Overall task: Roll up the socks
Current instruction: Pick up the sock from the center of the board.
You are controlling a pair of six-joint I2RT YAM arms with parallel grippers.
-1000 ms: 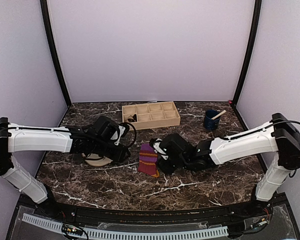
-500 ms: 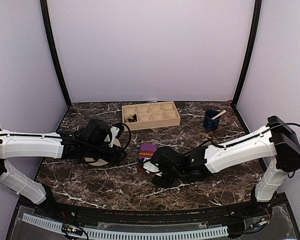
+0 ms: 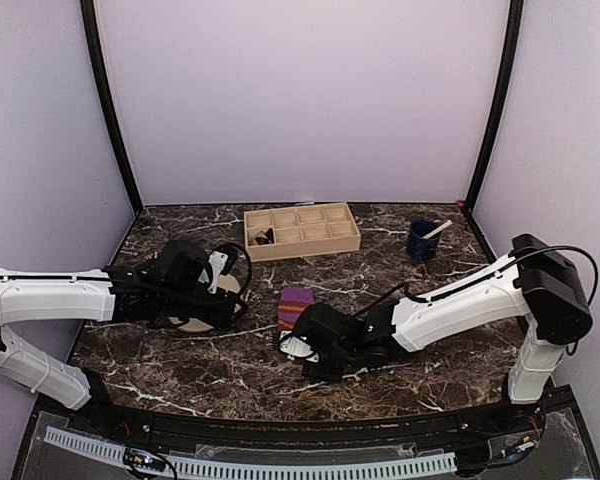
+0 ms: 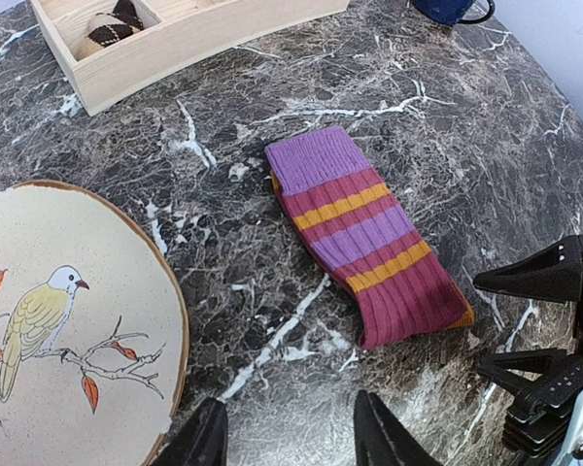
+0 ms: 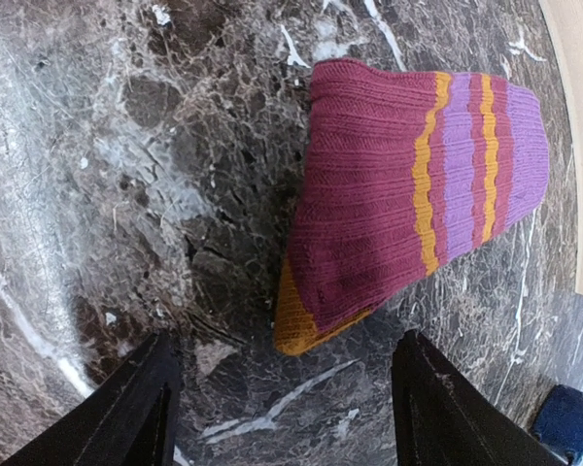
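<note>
From above, the plate [image 3: 185, 322] was mostly hidden under the left arm [image 3: 150, 290], and the near end of the magenta sock [image 3: 296, 302] was hidden behind the right gripper [image 3: 295, 341]. The argyle sock [image 3: 265, 237] in the tray [image 3: 302, 230] was too small to make out. In the left wrist view the picture's edges cut off the plate, the tray and the blue cup [image 4: 454, 10] — but not the fingertips [image 4: 206, 445] of the left gripper [image 4: 287, 442].

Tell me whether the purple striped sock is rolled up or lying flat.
Lying flat, unrolled: the striped sock stretches full length on the marble table, all stripes showing, no curl at either end.
</note>
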